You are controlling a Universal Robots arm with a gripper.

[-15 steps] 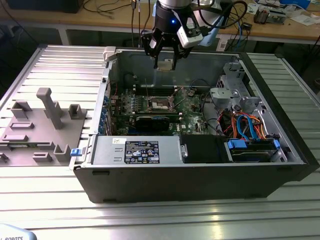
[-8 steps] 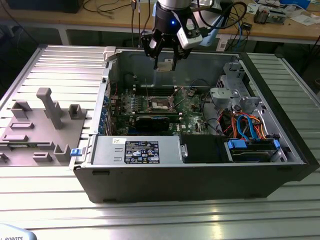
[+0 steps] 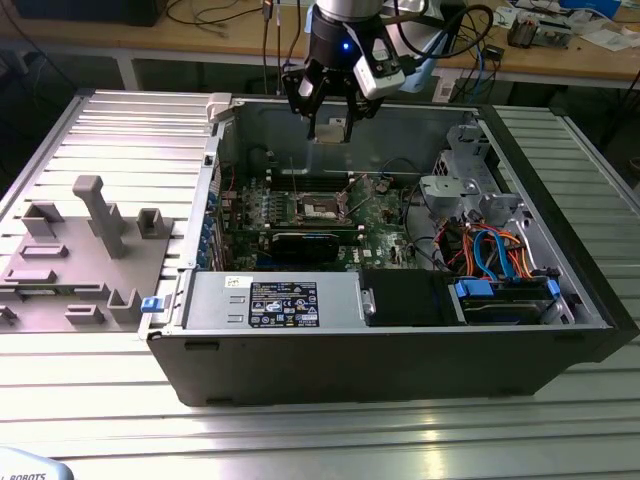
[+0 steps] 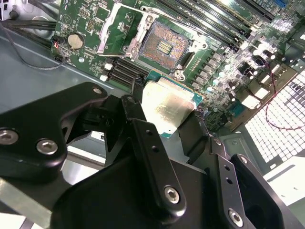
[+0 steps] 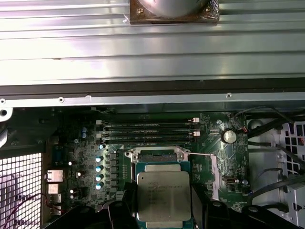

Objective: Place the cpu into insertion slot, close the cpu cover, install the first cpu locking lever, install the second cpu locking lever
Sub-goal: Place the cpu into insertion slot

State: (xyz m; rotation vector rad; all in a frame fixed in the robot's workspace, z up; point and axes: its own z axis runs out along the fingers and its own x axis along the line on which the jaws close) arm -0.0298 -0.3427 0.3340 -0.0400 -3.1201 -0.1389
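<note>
1. Gripper. The gripper [image 3: 330, 108] hangs above the open computer case [image 3: 380, 362], over the circuit board. Its jaws are about half open around the cpu [image 4: 167, 102]. The black fingers [image 4: 136, 119] press against two opposite edges of the chip.

2. Cpu. The cpu is clear of the circuit board [image 3: 385, 228] and touches only the fingers. In the first wrist view its silver-grey top faces the camera. Both wrist views show it lying flat between the jaws.

3. Insertion slot. The insertion slot [image 4: 164, 45] sits near the middle of the circuit board, just beside the long black memory slots [image 5: 147, 130]. The socket is vacant and its contact field is exposed.

4. Cpu cover. The cpu cover [image 4: 108, 33] stands swung open at one edge of the slot, off the socket.

5. Support. The case rests on a ribbed metal table [image 3: 300, 440].
</note>
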